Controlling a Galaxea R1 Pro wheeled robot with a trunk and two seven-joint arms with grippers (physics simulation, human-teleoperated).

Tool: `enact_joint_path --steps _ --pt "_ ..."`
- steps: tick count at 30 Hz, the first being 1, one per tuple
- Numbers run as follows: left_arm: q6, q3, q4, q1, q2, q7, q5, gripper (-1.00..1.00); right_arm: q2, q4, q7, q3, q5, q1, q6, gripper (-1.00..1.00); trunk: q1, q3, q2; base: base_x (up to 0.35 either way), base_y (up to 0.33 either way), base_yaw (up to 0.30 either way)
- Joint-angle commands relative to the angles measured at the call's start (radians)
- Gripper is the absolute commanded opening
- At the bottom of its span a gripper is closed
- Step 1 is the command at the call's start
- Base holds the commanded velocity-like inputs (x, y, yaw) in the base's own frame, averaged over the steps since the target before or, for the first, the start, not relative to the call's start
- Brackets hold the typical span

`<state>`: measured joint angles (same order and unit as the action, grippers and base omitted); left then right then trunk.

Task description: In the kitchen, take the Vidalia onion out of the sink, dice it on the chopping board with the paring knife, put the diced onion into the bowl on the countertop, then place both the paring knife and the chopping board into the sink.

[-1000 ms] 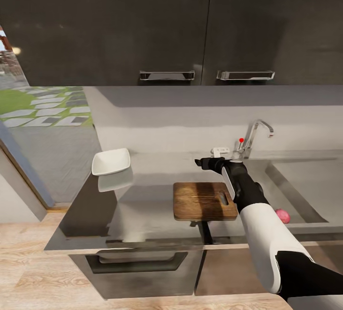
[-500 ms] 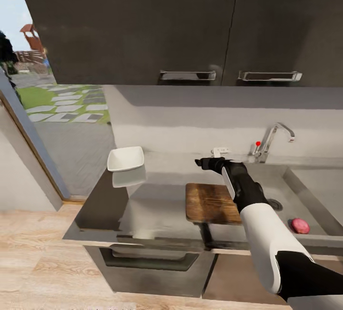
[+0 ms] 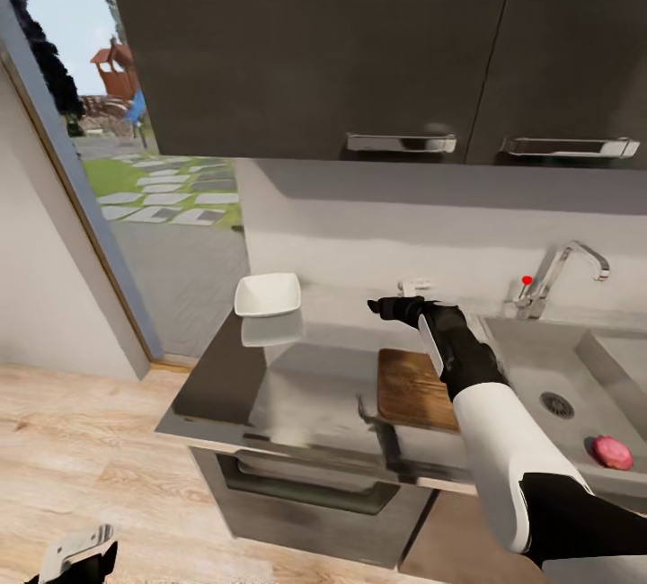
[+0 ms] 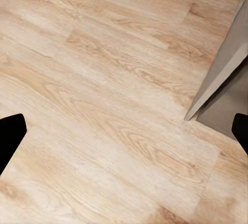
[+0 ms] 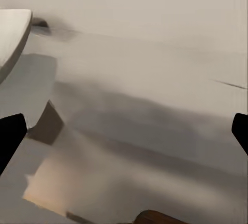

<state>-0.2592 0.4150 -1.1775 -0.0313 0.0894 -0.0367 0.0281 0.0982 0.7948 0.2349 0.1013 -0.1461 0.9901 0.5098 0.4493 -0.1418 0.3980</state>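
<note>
Partly arm-hidden chopping board (image 3: 406, 386), sink (image 3: 539, 359) cropped, both claws spread wide, right claw (image 3: 385, 307), left claw (image 4: 124, 131).

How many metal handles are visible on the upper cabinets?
2. One handle is on the left cabinet door, above the chopping board. The other handle is on the right door, above the faucet.

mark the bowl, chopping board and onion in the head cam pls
bowl (image 3: 268, 294): head view, middle of its white inside.
chopping board (image 3: 409, 386): head view, bare wood left of the arm.
onion (image 3: 613, 452): head view, middle of the pink ball.
</note>
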Motion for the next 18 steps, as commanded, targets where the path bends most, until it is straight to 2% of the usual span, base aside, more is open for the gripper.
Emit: enact_joint_path --steps 1,2,5,13,14,15,18 --pt "-0.005 -0.011 -0.004 0.000 0.001 -0.004 0.003 1.00 0.002 0.001 0.009 0.005 -0.010 0.001 0.004 1.00 0.001 -0.002 0.002 0.000 0.000 0.219" --pt "-0.003 -0.032 -0.007 0.000 0.003 -0.004 0.003 1.00 0.002 0.001 0.009 0.005 -0.010 0.001 0.004 1.00 0.001 -0.002 0.002 0.000 0.000 0.219" --pt "-0.001 -0.047 -0.007 0.001 0.005 -0.005 0.003 1.00 0.002 0.001 0.009 0.005 -0.010 0.001 0.004 1.00 0.001 -0.002 0.002 0.000 0.000 0.219" --pt "0.001 -0.055 -0.013 0.000 0.012 -0.005 0.001 1.00 0.002 0.001 0.009 0.005 -0.010 0.001 0.004 1.00 0.001 -0.002 0.002 0.000 0.000 0.218" --pt "0.001 -0.055 -0.015 0.000 0.020 -0.005 0.001 1.00 0.002 0.001 0.009 0.005 -0.010 0.001 0.004 1.00 0.001 -0.002 0.002 0.000 0.000 0.218" --pt "0.004 -0.056 -0.018 0.000 0.055 -0.005 0.000 1.00 0.002 0.001 0.009 0.005 -0.010 0.001 0.004 1.00 0.001 -0.002 0.002 0.000 0.000 0.218" --pt "0.004 -0.056 -0.018 0.001 0.073 -0.007 0.000 1.00 0.002 0.001 0.009 0.005 -0.010 0.001 0.004 1.00 0.001 -0.002 0.002 0.000 0.000 0.218"
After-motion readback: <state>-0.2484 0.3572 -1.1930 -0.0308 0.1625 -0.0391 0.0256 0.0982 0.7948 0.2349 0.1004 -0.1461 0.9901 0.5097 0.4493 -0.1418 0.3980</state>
